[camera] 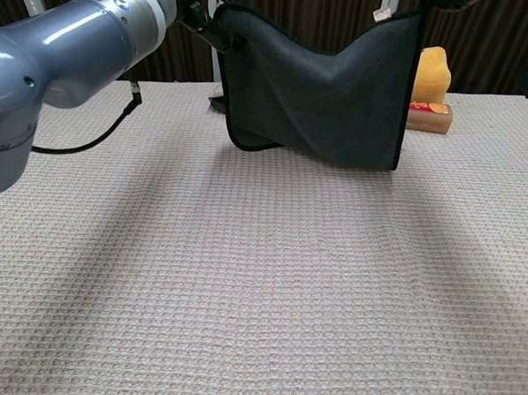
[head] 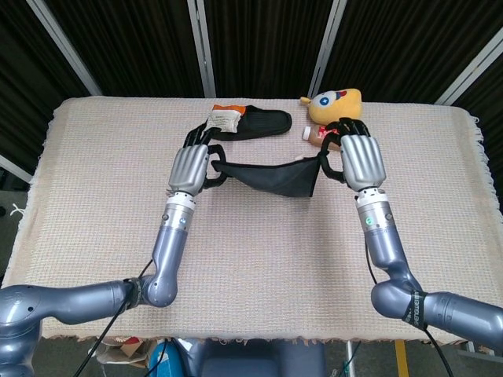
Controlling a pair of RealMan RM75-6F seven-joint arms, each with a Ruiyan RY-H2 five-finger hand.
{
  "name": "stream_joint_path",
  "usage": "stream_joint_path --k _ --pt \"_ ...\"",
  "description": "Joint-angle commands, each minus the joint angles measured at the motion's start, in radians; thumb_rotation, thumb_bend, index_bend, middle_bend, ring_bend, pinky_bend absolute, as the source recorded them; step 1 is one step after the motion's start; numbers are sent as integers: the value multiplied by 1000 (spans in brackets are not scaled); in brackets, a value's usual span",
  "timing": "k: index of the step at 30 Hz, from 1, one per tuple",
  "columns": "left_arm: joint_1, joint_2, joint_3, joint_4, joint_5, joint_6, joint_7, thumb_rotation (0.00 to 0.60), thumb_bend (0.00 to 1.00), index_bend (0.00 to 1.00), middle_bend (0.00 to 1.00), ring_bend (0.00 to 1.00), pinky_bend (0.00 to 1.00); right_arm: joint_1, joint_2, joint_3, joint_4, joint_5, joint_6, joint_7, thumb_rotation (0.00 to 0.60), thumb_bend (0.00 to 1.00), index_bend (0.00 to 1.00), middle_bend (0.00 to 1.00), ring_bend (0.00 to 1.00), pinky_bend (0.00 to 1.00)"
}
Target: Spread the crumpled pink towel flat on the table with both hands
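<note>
Towel (head: 275,176): dark, not pink; slung between both hands near table's (head: 259,259) far edge, lower hem touching the cloth.
Left hand (head: 189,168): clamped on one corner.
Right hand (head: 358,160): clamped on other.
Risk: uneven lowering likely folds hem under.

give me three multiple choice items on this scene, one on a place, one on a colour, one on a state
1. Where is the yellow plush toy?
A. at the far edge of the table
B. under the towel
C. in the left hand

2. What colour is the towel that shows here?
A. white
B. dark grey to black
C. yellow

3. How is the towel held?
A. lying flat, untouched
B. by the left hand only
C. hanging between the left hand and the right hand

Key: 1 A, it sits by the far edge. 2 B, no pink shows. 3 C, each hand grips an upper corner.
</note>
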State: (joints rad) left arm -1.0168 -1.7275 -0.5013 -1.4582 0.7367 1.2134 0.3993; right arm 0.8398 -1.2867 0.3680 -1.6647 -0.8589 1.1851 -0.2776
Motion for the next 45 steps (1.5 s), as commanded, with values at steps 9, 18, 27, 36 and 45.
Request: stream_joint_path --k 9,18,27,36,45 --pt "94 24 79 -148 -7 63 11 600 561 713 133 0 14 -55 -21 -60 -91 -34 56 -45 600 604 699 298 165 145" --pt "148 31 119 -213 4 93 -1 600 561 713 133 0 14 -110 -26 -108 -137 -71 78 -30 600 604 699 298 165 145" --pt "183 28 147 -248 16 108 -5 600 561 717 134 0 14 -145 -45 -143 -151 -102 86 -28 600 604 700 298 165 145" --pt "209 14 153 -282 23 128 -10 600 561 719 136 0 14 -167 -60 -154 -160 -123 91 -34 600 604 709 298 165 145" --pt "221 -11 179 -307 51 141 9 600 561 719 137 0 14 -192 -74 -175 -172 -154 96 -35 600 604 709 298 165 145"
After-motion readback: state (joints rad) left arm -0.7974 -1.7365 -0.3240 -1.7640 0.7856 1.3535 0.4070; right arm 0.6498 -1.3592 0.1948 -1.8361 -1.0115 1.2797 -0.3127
